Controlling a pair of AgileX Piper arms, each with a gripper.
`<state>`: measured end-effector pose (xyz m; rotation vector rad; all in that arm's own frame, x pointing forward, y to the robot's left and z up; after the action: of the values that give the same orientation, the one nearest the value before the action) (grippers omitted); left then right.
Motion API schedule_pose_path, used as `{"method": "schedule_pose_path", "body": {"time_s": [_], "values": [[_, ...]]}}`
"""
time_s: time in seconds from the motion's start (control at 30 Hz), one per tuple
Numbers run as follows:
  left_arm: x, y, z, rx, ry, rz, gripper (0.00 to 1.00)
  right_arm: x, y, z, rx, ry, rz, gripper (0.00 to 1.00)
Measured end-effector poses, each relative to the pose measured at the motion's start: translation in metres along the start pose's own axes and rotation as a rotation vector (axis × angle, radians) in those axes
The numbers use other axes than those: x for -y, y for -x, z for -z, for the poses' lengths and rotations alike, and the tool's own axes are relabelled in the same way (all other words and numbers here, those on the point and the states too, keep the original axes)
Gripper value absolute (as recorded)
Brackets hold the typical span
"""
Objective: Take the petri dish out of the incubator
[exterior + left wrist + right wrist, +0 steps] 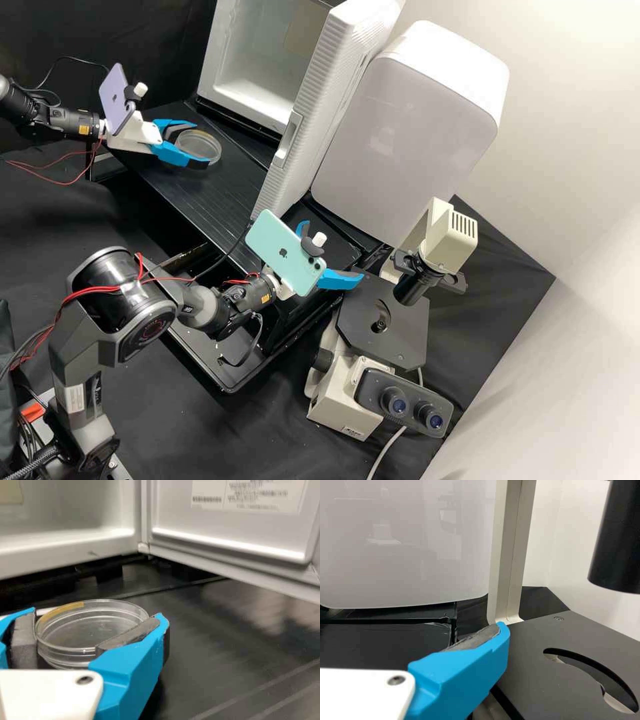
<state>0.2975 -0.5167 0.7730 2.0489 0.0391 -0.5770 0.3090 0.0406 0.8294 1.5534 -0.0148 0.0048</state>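
Left claw (199, 142) held low and level, pinching petri dish (90, 628) on black tray (220, 195) before incubator (230, 47)

Clear, glossy plastic petri dish (85, 635) is gripped between the smooth blue plastic fingers (135, 672) and matt grey pads (127, 636) of the left gripper (95, 617).

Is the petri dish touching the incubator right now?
Apart. Left wrist view shows bare black tray between the petri dish and the incubator front edge.
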Motion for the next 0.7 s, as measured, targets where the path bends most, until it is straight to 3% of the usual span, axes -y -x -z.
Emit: {"method": "schedule_pose_path", "body": {"time_s": [0.17, 0.37, 0.57, 0.7], "values": [[0.003, 0.007, 0.001, 0.000, 0.015, 0.014, 0.00, 0.000, 0.000, 0.000, 0.000, 0.000, 0.000, 1.00], [0.004, 0.013, -0.002, 0.023, -0.017, 0.024, 0.00, 0.000, 0.000, 0.000, 0.000, 0.000, 0.000, 1.00], [0.004, 0.013, -0.002, 0.025, -0.020, 0.026, 0.00, 0.000, 0.000, 0.000, 0.000, 0.000, 0.000, 1.00], [0.006, 0.013, -0.004, 0.049, -0.054, 0.043, 0.00, 0.000, 0.000, 0.000, 0.000, 0.000, 0.000, 1.00]]}}
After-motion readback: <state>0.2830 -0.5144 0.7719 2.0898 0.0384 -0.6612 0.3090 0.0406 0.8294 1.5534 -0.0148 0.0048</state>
